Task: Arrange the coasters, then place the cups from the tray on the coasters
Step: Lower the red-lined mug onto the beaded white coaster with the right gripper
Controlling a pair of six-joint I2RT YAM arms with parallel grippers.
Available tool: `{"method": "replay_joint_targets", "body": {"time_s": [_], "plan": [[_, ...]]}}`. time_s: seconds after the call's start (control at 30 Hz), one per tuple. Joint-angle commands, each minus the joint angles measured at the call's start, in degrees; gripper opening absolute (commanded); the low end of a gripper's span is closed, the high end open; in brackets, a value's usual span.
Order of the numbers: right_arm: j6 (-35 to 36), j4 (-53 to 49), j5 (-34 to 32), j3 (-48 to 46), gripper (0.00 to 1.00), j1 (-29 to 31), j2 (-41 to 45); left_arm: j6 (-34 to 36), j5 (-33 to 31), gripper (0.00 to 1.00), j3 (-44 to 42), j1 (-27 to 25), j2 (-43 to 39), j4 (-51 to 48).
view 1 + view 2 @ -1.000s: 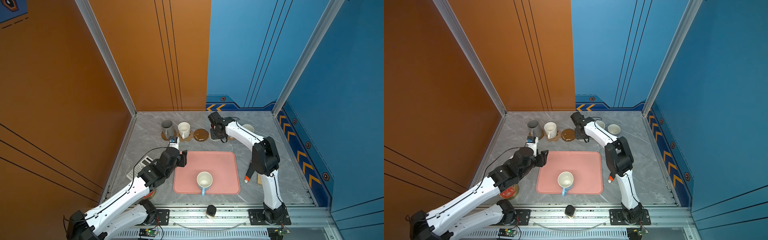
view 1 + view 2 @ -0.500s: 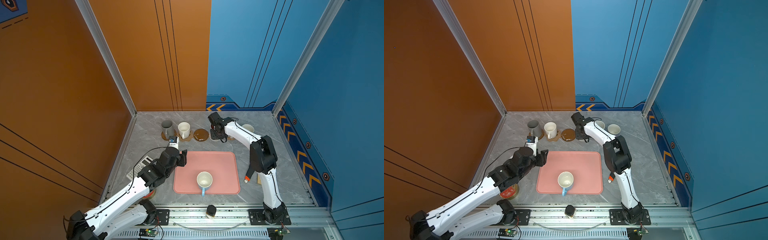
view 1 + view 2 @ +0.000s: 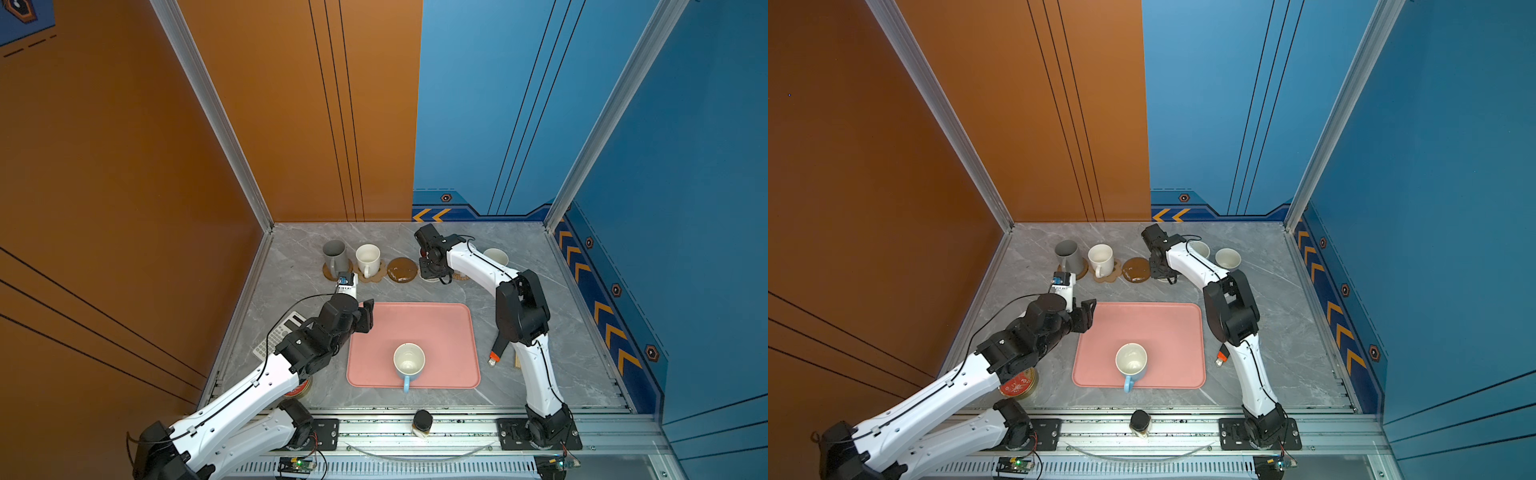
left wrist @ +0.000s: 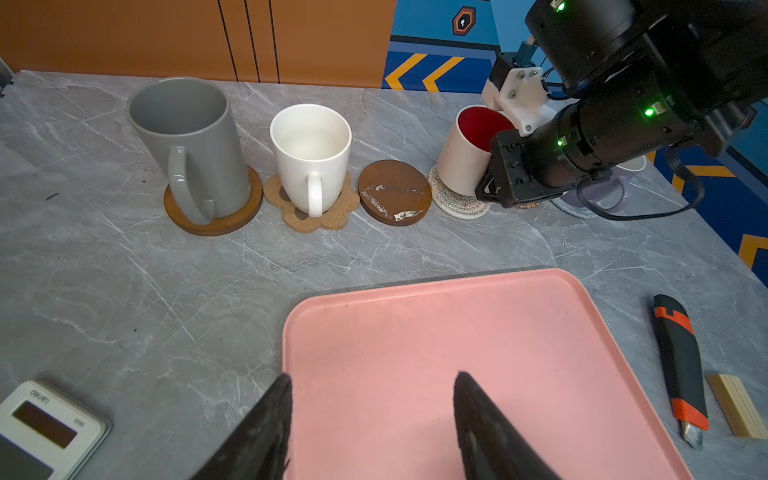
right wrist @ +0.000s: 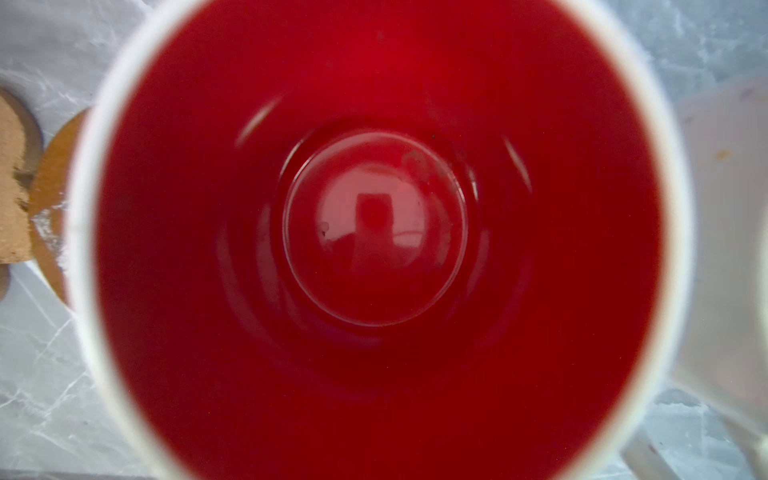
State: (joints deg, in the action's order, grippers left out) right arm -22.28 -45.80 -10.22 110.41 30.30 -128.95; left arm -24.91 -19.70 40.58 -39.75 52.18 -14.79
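My right pincer (image 4: 492, 178) is closed on the cup with the red inside (image 4: 463, 162). I think it has the handle, but the handle is hidden, so I can't be sure. The cup is not standing straight. It leans over toward my pincer. Its bottom edge is on the white woven coaster (image 4: 453, 205), which is right under it. So this cup does not need to go anywhere new. I think it only needs to tip back up until its bottom sits flat, and then I can let go.

My left pincer (image 4: 374, 415) is open and holds nothing. It hangs over the far left corner of the pink tray (image 3: 436, 324). One cup is left on the tray, the light blue cup (image 3: 409, 361). It stands up straight on the near half of the tray, closer to my base than my left pincer is. Its handle points at the tray's near edge. My left pincer is much nearer to it than my right. One brown coaster (image 4: 395, 193) in the far row is bare, just beside the white woven one.
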Motion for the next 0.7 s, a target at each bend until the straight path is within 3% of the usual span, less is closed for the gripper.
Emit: {"method": "replay_joint_targets", "body": {"time_s": [0.0, 0.67], "plan": [[0.40, 1.95, -0.33, 2.03, 0.00, -0.42, 0.53, -0.05, 0.94, 0.63, -0.50, 0.55, 0.19, 0.28], [0.22, 1.94, -0.59, 0.96, 0.00, -0.60, 0.06, -0.01, 1.23, 0.63, -0.48, 0.77, 0.30, 0.04]]}}
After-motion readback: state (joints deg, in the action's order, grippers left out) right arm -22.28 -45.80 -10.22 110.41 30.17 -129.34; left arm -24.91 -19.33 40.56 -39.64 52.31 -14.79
